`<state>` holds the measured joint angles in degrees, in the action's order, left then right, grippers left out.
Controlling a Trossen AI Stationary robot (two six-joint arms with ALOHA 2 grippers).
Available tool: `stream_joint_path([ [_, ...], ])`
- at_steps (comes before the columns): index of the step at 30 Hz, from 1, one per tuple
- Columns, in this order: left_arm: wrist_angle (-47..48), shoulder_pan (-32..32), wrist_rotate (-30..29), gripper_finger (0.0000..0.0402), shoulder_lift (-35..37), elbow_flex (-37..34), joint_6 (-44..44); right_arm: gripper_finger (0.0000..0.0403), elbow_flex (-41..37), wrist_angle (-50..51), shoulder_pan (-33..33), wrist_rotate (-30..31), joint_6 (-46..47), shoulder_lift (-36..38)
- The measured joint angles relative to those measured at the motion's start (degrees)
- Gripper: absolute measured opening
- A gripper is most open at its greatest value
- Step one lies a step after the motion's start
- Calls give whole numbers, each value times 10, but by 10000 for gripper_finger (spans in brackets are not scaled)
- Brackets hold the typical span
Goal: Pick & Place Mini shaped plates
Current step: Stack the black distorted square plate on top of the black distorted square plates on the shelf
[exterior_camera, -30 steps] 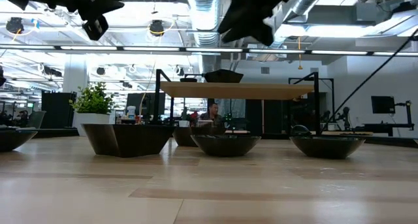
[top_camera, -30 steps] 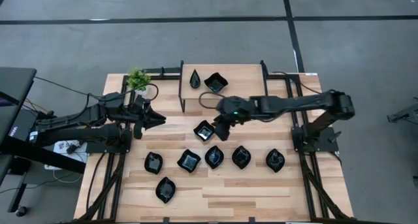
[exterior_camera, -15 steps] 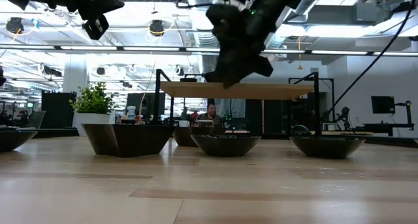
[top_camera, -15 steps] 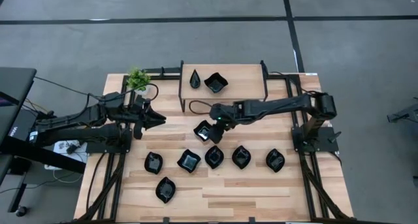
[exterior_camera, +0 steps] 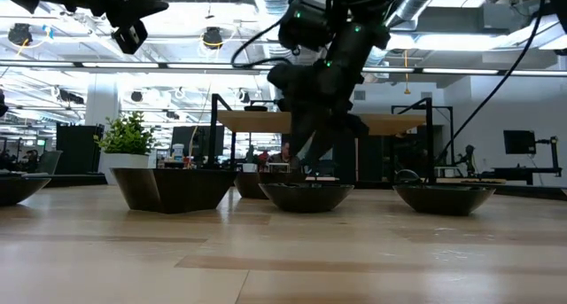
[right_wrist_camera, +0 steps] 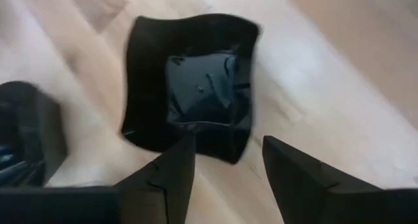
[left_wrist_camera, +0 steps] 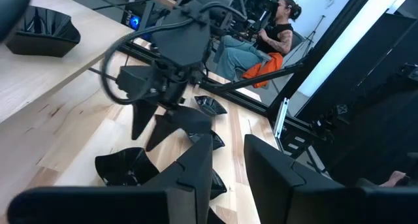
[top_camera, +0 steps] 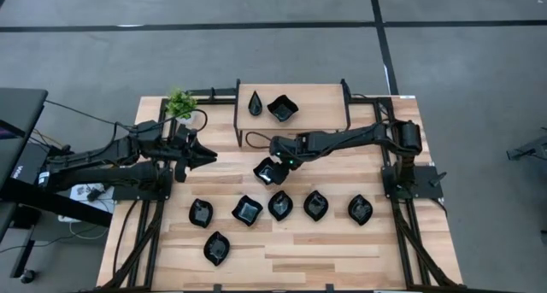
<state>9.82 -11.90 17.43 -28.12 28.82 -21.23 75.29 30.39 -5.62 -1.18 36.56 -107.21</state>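
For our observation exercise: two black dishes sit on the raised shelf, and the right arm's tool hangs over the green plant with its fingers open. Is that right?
Not quite. The right tool hangs with open fingers over a wavy square black dish on the table, not the green plant, which stands near the left arm. The high view shows this. Two dishes do sit on the shelf.

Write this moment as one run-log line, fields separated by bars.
right gripper: open, above wavy-edged square plate | left gripper: waiting near potted plant | plate on table
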Motion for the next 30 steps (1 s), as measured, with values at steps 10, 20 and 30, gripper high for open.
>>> stream_joint_path([
  [10,0,0,0,90,0,0,0,156,-7,-1,-17,-1,-3,0],
  [20,0,0,0,90,0,0,0,154,-16,-43,-16,-10,-5,-11],
  [30,-5,0,0,90,0,0,0,145,-15,-64,-18,-24,-11,-36],
])
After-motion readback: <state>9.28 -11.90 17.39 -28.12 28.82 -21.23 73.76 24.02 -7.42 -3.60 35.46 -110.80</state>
